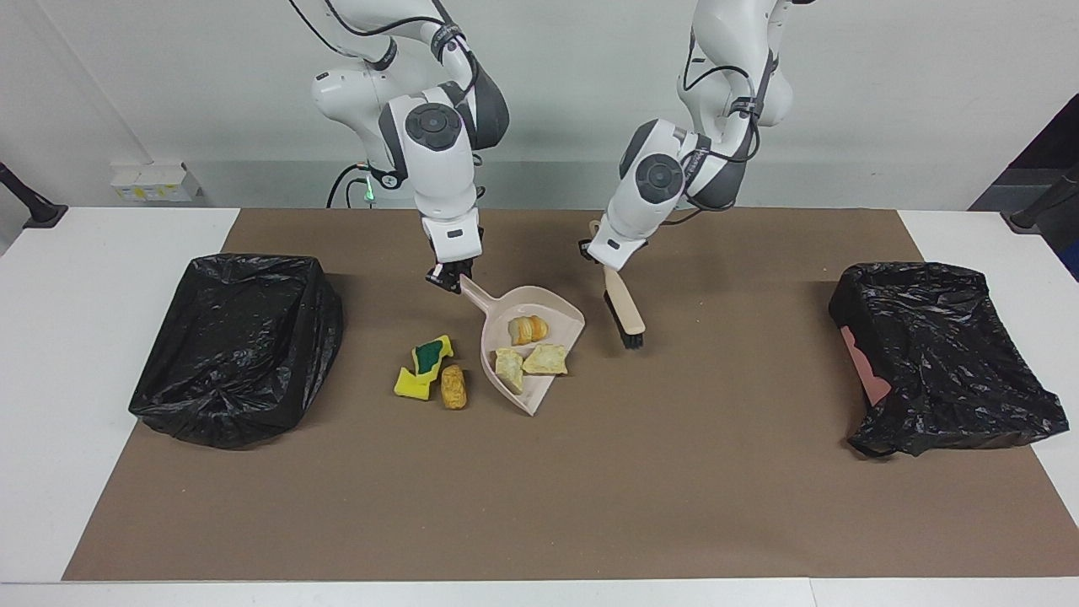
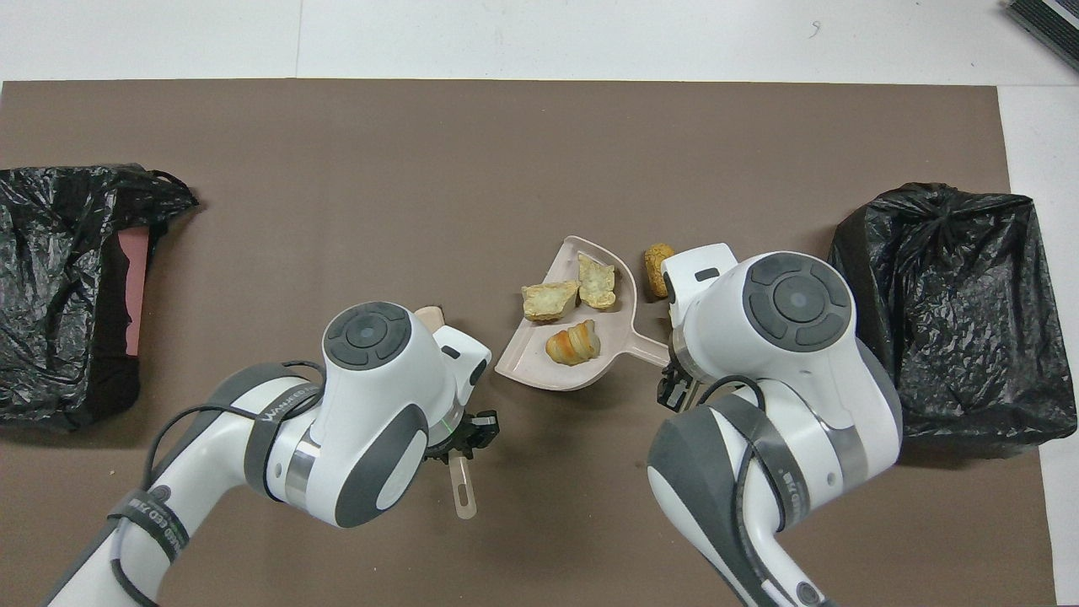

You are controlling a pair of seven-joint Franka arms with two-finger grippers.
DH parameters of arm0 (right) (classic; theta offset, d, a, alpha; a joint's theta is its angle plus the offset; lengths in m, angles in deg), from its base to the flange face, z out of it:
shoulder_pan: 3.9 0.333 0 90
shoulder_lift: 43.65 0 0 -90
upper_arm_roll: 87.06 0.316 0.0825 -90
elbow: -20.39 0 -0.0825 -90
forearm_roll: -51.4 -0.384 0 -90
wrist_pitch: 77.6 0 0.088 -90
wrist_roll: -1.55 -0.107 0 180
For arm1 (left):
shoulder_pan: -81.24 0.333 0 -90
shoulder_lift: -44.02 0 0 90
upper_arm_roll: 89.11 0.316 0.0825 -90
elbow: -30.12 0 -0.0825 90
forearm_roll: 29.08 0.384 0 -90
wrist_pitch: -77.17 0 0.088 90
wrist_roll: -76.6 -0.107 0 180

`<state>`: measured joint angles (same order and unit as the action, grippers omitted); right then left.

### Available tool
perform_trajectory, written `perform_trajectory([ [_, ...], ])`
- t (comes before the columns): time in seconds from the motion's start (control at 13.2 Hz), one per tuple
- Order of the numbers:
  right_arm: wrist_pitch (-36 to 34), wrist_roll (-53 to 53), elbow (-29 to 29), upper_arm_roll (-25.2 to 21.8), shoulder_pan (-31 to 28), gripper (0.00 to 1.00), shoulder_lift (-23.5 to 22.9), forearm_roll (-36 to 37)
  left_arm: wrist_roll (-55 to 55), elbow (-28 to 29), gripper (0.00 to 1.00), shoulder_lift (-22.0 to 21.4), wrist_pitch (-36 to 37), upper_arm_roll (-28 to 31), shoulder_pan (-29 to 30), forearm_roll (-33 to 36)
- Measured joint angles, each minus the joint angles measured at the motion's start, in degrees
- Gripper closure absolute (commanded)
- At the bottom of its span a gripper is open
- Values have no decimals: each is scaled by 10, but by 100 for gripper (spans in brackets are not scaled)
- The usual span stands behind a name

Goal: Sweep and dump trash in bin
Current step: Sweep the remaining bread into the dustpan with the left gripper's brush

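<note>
Facing view: white table point(image 1: 101, 253) covered mostly by a brown mat point(image 1: 590, 489), plain pale wall at the robots' end, small white sockets box point(image 1: 156, 181) by the wall. Black-bagged bin point(image 1: 236, 346) at the right arm's end, second black-bagged bin point(image 1: 944, 354) at the left arm's end, a pinkish patch showing through the bag. Right gripper point(image 1: 447, 278) has its jaws closed on the handle of the beige dustpan point(image 1: 527, 371), pan tilted with its lip on the mat. Three bread pieces point(image 1: 531, 346) lie in the pan. Yellow sponge chunks point(image 1: 421, 367) and brown lump point(image 1: 453, 386) sit on the mat just beside the pan, toward the right arm's end. Left gripper point(image 1: 600, 253) has its jaws clamped on the beige brush point(image 1: 625, 308), bristles down, probably touching the mat.

Overhead view: mat fills the frame, white table strip point(image 2: 590, 38) at the top. Dustpan point(image 2: 548, 371) mid-mat with bread pieces point(image 2: 573, 308) inside. Brown lump point(image 2: 657, 268) partly under the right arm, sponges hidden. Left gripper point(image 2: 468, 430) over the brush handle point(image 2: 462, 493). Right gripper point(image 2: 672, 384) at the pan handle. Both bins point(image 2: 944, 312) point(image 2: 59, 287) at the mat ends
</note>
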<state>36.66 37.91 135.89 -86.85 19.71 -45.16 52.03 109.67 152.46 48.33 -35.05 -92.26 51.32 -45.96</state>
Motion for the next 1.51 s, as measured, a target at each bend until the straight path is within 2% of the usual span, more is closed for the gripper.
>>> perform_trajectory([
  [0.23, 5, 0, -2, 0, -3, 100, 10, 13, -68, 4, 100, 2, -17, 3, 50, 0],
  [0.76, 16, 6, 2, -1, -22, 100, 32, 14, -120, -1, 100, 42, -72, -5, 54, 21],
  [1.13, 17, -10, 57, 0, -14, 100, 31, 13, -123, -15, 100, 61, -84, -8, 52, 23],
  [1.36, 49, -78, 101, 2, 26, 100, 30, 13, -126, -20, 100, 66, -85, -8, 50, 27],
  [1.51, 77, -92, 127, 2, 40, 87, 30, 13, -137, -32, 100, 76, -85, -8, 50, 53],
])
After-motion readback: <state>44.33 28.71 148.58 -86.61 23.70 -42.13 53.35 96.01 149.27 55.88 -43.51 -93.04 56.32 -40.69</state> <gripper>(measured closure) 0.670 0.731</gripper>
